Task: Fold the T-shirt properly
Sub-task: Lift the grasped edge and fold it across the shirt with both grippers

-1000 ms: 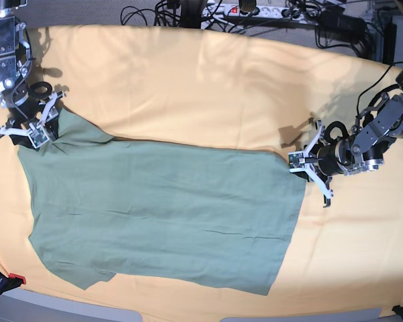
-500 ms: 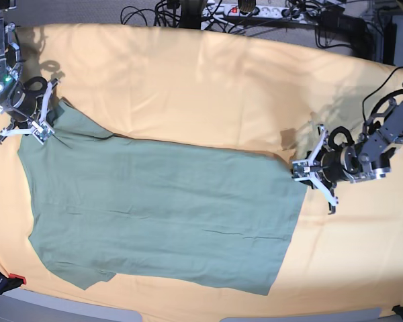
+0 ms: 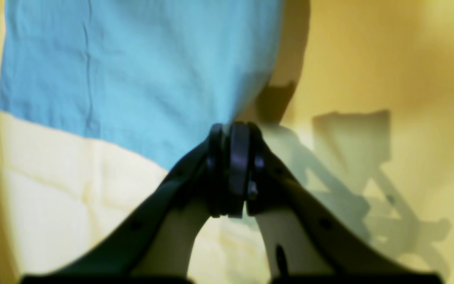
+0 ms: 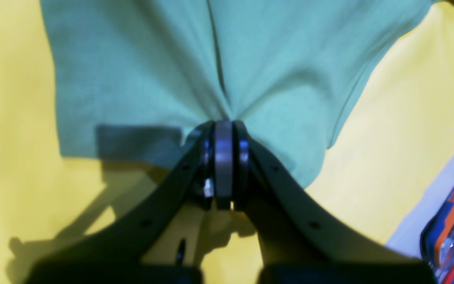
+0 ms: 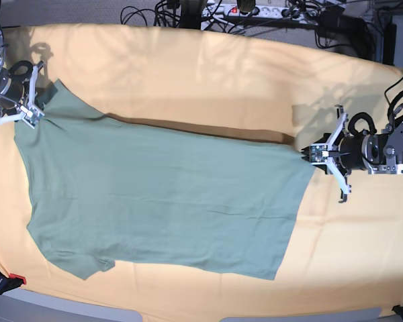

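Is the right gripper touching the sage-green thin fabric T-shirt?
Touching. In the right wrist view, the right gripper is shut on the T-shirt, and the fabric puckers toward its tips.

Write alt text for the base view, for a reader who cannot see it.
A sage-green T-shirt lies spread on a yellow-orange cloth, stretched between two robot arms. The right hand pinches its upper-left corner by the sleeve, the left hand its upper-right hem corner. Cables lie along the far edge.

shirt (image 3: 140,71) in left wrist view: blurred, cut by top edge; colour looks false blue
fabric between closed fingers (image 4: 224,157): hidden
cables (image 5: 255,10): cut off at top edge
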